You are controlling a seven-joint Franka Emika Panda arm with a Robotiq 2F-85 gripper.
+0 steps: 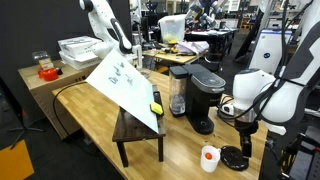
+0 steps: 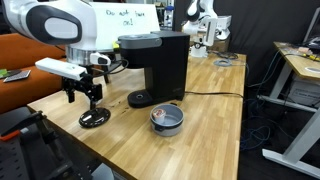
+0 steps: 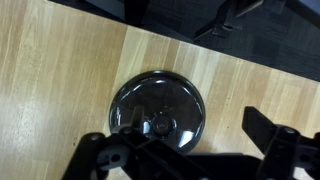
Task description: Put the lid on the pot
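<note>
The lid (image 3: 158, 108) is a flat round black disc with a small centre knob, lying on the wooden table. It also shows in both exterior views (image 2: 95, 118) (image 1: 236, 158). My gripper (image 3: 185, 150) is open and hovers just above the lid, with its fingers (image 2: 86, 97) pointing down and the knob near one finger. Nothing is held. The pot (image 2: 166, 118) is a small silver-grey pot standing on the table in front of the coffee machine, apart from the lid. The pot is out of the wrist view.
The black coffee machine (image 2: 155, 65) (image 1: 205, 95) stands between the lid and the table's far part, with a cable running behind it. The pot, with a red object inside, stands beside the lid. The table's edge (image 2: 60, 125) is close to the lid.
</note>
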